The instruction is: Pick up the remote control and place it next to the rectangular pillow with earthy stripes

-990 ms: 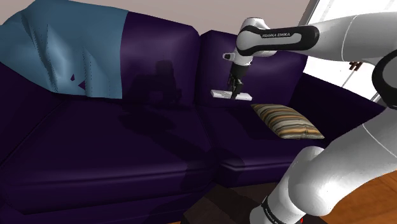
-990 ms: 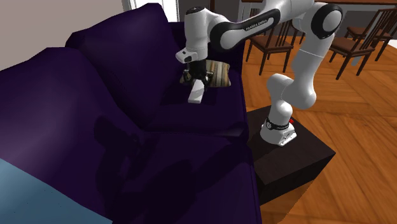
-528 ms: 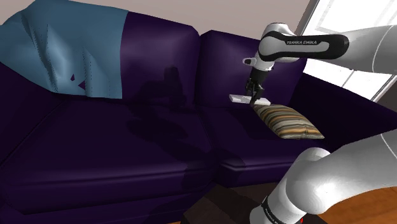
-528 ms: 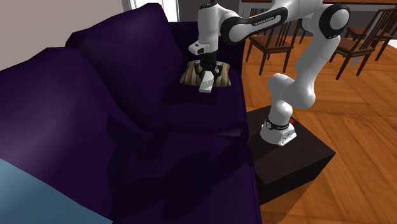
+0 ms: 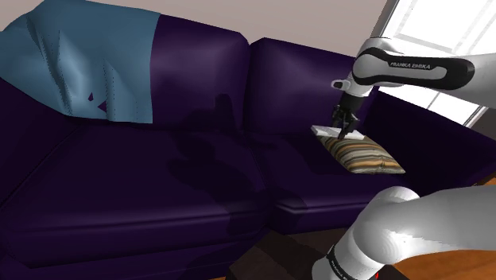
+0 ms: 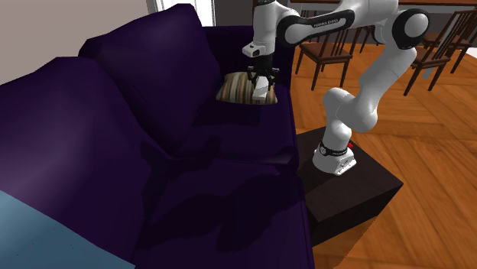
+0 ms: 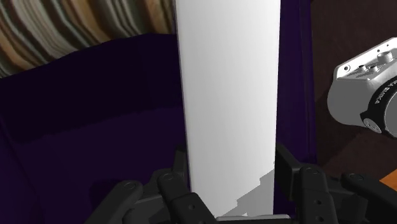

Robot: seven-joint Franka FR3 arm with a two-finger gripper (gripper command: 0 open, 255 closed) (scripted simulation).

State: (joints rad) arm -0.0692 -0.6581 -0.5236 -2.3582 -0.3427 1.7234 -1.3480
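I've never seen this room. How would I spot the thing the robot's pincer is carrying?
Find the long dark purple sofa. At one end lies a striped pillow; right by it the black pincer clasps the remote control, a plain white flat bar, no stripes.

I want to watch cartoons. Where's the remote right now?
The gripper holds the white remote right by the striped pillow's far end, over the purple sofa, at the shoulder view's right.
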